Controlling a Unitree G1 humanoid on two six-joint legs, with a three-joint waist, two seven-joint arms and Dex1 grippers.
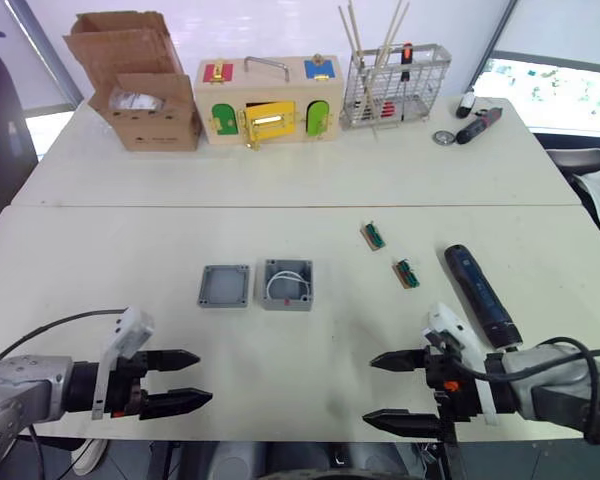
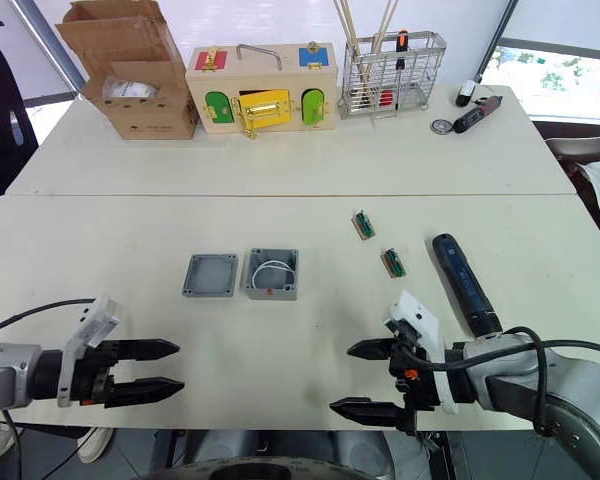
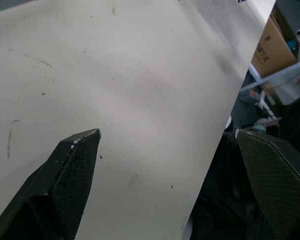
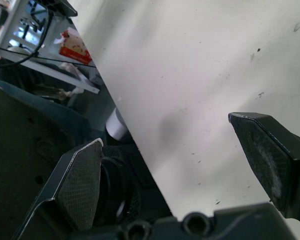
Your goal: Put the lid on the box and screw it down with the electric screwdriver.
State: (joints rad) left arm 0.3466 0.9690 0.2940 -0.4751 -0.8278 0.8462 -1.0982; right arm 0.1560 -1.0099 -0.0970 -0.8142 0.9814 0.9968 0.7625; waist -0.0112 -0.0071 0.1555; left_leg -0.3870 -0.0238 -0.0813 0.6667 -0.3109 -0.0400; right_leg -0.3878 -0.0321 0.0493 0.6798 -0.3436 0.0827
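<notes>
On the tabletop (image 1: 320, 190), the lid (image 1: 224, 286) lies just left of the box (image 1: 286, 284), apart from it. The electric screwdriver (image 1: 480, 293) lies well to their right, with two small connectors (image 1: 390, 254) between. A cardboard box (image 1: 140, 82), wooden box (image 1: 270, 100) and wire basket (image 1: 395, 85) line the far edge.

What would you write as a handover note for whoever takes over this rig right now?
Left hand: open, empty, at the near table edge.
Right hand: open, empty, at the near edge, close to the electric screwdriver.
The lid lies flat on the table, just to the robot's left of the box. The box is open, white wire visible inside. The screwdriver lies on the table on the robot's right.
Done: nothing yet.
Left: place the lid on the box, pick up the screwdriver, drive the screws.
</notes>
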